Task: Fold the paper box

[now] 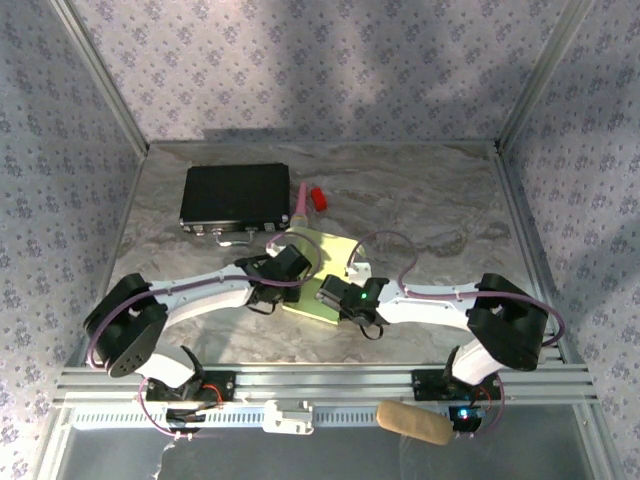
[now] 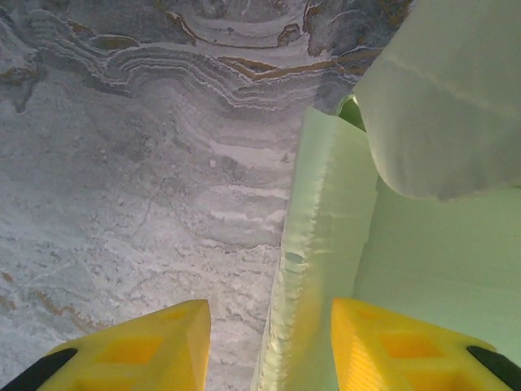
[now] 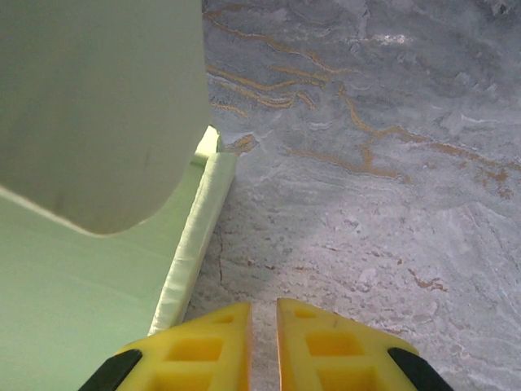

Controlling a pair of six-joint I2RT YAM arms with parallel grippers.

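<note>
Yellow-fingered left pincer [image 2: 267,316] stands apart astride a wall of the pale-green thin-card paper box [image 2: 431,269]; right pincer [image 3: 262,316], nearly together, holds nothing. Squeezing squarely along the crease should sharpen it.

The left arm [image 1: 200,290] and right arm [image 1: 440,298] bend inward, wrists close together at the middle — left claw [image 2: 267,318] with yellow fingers parted, right claw [image 3: 263,318] nearly closed, a thin slit between its fingers

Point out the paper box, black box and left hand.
paper box [image 1: 327,252]: top view, its bare far part.
black box [image 1: 235,196]: top view, lid centre.
left hand [image 2: 269,314]: left wrist view, midway between fingertips.
</note>
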